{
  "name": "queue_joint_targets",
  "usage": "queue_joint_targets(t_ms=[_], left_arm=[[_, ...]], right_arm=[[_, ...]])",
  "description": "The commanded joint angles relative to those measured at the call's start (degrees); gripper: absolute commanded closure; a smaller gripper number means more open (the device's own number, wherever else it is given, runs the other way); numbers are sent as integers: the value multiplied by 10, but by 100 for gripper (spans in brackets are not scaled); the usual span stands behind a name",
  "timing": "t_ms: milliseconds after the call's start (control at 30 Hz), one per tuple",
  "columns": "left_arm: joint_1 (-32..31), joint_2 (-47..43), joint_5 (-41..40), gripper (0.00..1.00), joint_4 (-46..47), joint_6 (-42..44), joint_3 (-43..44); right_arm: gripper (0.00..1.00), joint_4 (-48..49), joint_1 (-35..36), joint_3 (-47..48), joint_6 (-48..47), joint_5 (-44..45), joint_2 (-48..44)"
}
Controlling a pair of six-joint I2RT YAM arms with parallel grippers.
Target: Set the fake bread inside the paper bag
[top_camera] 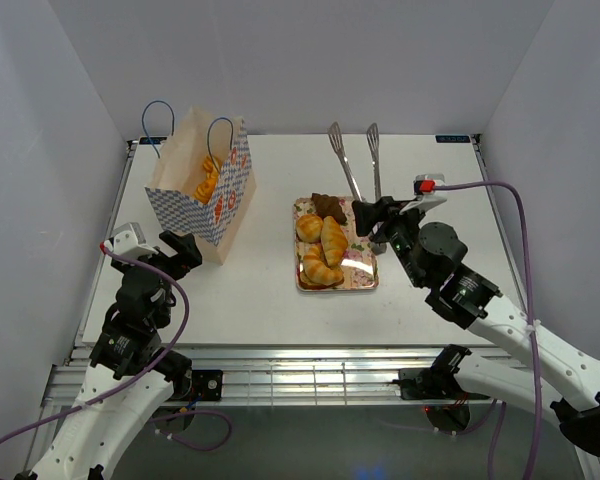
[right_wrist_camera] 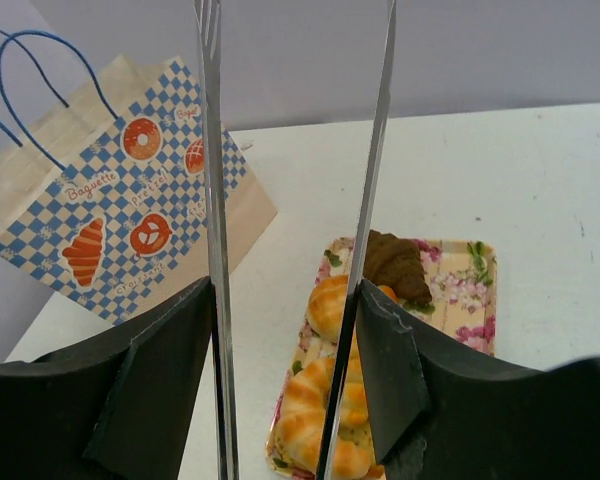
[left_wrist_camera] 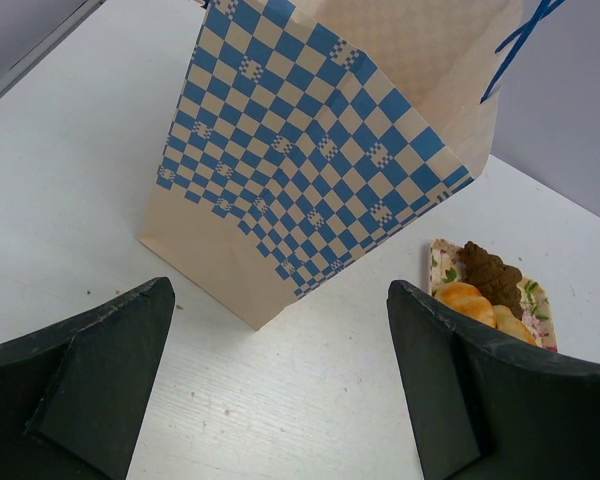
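Observation:
The paper bag [top_camera: 225, 195] stands upright at the left, with a golden bread [top_camera: 208, 180] inside it. Several golden rolls [top_camera: 325, 245] and one dark brown piece [top_camera: 328, 207] lie on the floral tray [top_camera: 362, 272]. My right gripper [top_camera: 375, 215] holds metal tongs [top_camera: 355, 160], whose open tips point to the far edge, above the tray's right side. In the right wrist view the tongs [right_wrist_camera: 212, 150] stand between the bag [right_wrist_camera: 130, 200] and the dark piece [right_wrist_camera: 395, 262]. My left gripper [top_camera: 180, 250] is open and empty just in front of the bag [left_wrist_camera: 310, 150].
The bag's blue cord handles [top_camera: 160, 110] stick up at the back left. The white table's edges [top_camera: 280, 345] are bounded by grey walls on three sides. The tray [left_wrist_camera: 440, 262] shows to the right of my left gripper [left_wrist_camera: 280, 290].

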Motion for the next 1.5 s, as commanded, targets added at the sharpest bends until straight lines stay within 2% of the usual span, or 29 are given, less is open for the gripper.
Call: queue_joint_targets(t_ms=[0, 200, 467, 600, 767, 1267, 1467], left_arm=[[-2, 2, 9, 2, 7, 6, 2], [-2, 1, 10, 2, 7, 7, 2], [-2, 1, 15, 2, 8, 8, 1], [-2, 1, 18, 2, 9, 8, 0], [-2, 3, 20, 2, 10, 9, 1], [-2, 6, 28, 2, 13, 11, -1], [-2, 5, 28, 2, 13, 11, -1]], right_arm=[[37, -11, -1, -40, 61, 48, -30], [37, -37, -1, -136, 135, 27, -45], [37, -53, -1, -178, 165, -30, -2], [37, -59, -1, -168, 164, -74, 50], [37, -92, -1, -145, 160, -84, 93], [37, -107, -1, -130, 156, -105, 106], [48, -122, -1, -115, 152, -112, 83]])
